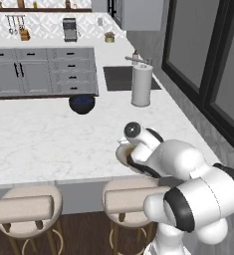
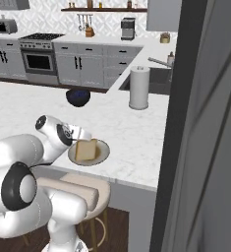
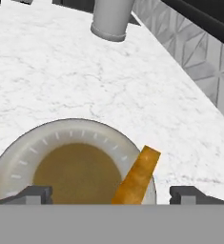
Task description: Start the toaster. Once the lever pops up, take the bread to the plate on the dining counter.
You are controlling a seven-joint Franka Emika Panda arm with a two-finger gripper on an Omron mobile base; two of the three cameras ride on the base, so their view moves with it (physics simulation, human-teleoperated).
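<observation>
The bread (image 3: 137, 177), an orange-tan slice, stands tilted on its edge on the round plate (image 3: 18, 153), over the plate's right half. My gripper (image 3: 112, 194) hovers just above the plate, open, with its fingertips (image 3: 35, 193) wide apart on either side of the slice and not gripping it. From the right base view the bread (image 2: 86, 150) leans upright on the plate (image 2: 102, 153), just under my gripper (image 2: 82, 136). The plate (image 1: 120, 154) lies near the front edge of the dining counter (image 1: 39, 139). A grey boxy toaster (image 2: 3, 25) sits on the far back worktop.
A paper towel roll (image 1: 141, 84) stands upright beside the dark sink (image 1: 119, 77). A dark blue bowl (image 1: 82, 103) rests at the counter's far side. Two cushioned stools (image 1: 25, 205) stand below the front edge. A dark window wall (image 1: 208, 64) runs along the right.
</observation>
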